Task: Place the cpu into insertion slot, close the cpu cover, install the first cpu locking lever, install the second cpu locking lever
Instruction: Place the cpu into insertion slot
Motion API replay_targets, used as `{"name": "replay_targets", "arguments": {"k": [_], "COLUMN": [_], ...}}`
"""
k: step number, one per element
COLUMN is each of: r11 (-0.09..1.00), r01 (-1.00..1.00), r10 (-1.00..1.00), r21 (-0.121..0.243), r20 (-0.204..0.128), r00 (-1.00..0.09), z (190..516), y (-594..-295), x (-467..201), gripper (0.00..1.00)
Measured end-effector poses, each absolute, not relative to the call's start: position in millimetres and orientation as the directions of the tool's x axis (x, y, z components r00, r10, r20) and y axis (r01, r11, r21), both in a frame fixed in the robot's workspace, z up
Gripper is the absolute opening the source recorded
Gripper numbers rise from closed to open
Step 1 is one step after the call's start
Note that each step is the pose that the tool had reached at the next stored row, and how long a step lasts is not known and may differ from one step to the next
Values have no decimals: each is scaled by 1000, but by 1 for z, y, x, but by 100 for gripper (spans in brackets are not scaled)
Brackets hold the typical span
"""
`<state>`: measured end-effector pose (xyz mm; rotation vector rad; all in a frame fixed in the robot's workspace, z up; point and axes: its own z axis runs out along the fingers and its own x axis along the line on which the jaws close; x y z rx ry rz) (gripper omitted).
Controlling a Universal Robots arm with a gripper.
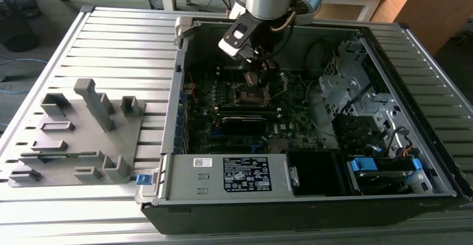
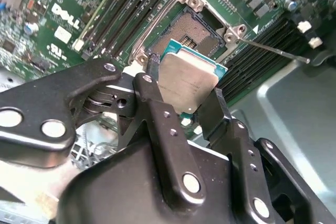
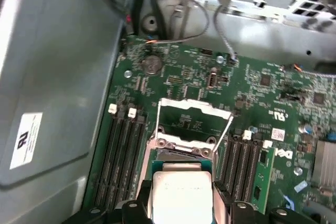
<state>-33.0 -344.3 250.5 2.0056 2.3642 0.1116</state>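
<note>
Cpu [image 2: 189,80] is pinched edge to edge in the jaws, hanging close over the bare insertion slot [image 2: 197,32] but not seated, the cpu cover [image 3: 194,107] seemingly flipped up, a locking lever [image 2: 273,51] swung free, nothing closed yet.

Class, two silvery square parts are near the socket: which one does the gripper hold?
The cpu, a solid plate clamped in the gripper; the cpu cover is a windowed frame, swung open.
</note>
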Motion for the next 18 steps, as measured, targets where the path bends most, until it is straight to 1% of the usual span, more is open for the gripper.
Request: {"name": "replay_targets", "arguments": {"k": [12, 18], "r11": [-11, -13], "r01": [997, 997], "r10": [1000, 1000], "r21": [80, 77], "r20": [17, 17], "r00": [10, 11], "z": [249, 248], "y": [-344, -344], "x": [-33, -33], "gripper": [54, 54]}}
